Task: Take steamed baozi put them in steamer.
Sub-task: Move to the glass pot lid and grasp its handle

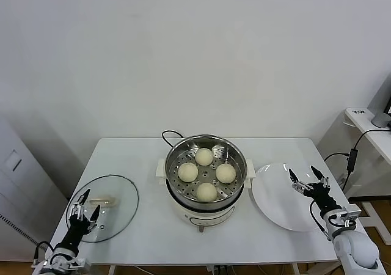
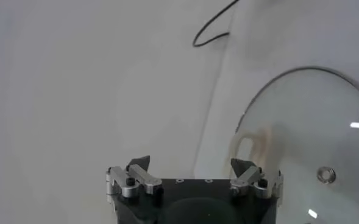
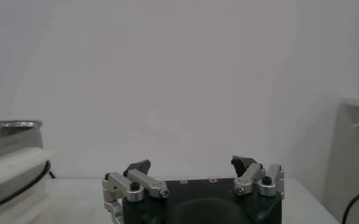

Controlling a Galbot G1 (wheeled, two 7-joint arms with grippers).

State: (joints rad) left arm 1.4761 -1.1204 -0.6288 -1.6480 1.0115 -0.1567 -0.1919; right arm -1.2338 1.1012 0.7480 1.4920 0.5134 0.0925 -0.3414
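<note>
Several cream-white steamed baozi (image 1: 206,191) lie on the perforated tray inside the shiny steel steamer (image 1: 173,156) on its cream base at the table's middle. My left gripper (image 1: 84,203) stands open and empty at the front left, over the near rim of the glass lid (image 1: 119,217). My right gripper (image 1: 303,179) is open and empty at the front right, above the white plate (image 1: 275,195). In the left wrist view the left gripper (image 2: 190,165) faces the lid (image 2: 307,140). In the right wrist view the right gripper (image 3: 191,165) shows beside the steamer's edge (image 3: 11,146).
The plate to the right of the steamer holds nothing. The lid with its cream handle (image 1: 102,199) lies flat on the left. A black cord (image 1: 169,134) runs behind the steamer. A side table with cables (image 1: 354,156) stands at the far right.
</note>
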